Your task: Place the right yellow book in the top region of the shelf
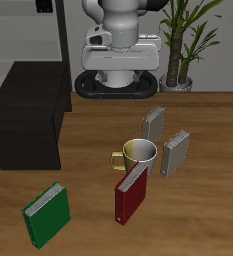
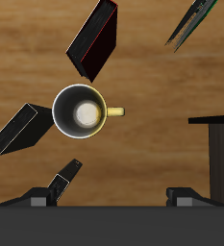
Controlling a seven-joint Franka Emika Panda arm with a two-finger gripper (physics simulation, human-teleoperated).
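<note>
The right yellow book (image 1: pixel 154 124) is a thin tan-grey hardback standing upright to the right of the mug; it also shows in the wrist view (image 2: pixel 65 176). The shelf (image 1: pixel 28 125) is a low black cabinet at the table's side, and its edge shows in the wrist view (image 2: pixel 219 144). My gripper (image 2: pixel 112 200) is open and empty. It hangs high above the table, over the area of the mug and books, and touches nothing. The fingertips (image 2: pixel 37 199) show far apart.
A white and yellow mug (image 1: pixel 138 151) stands among the books. A paler grey book (image 1: pixel 175 152) stands behind it, a red book (image 1: pixel 131 195) nearer the front edge, and a green book (image 1: pixel 46 212) at the front. A potted plant (image 1: pixel 188 40) stands behind.
</note>
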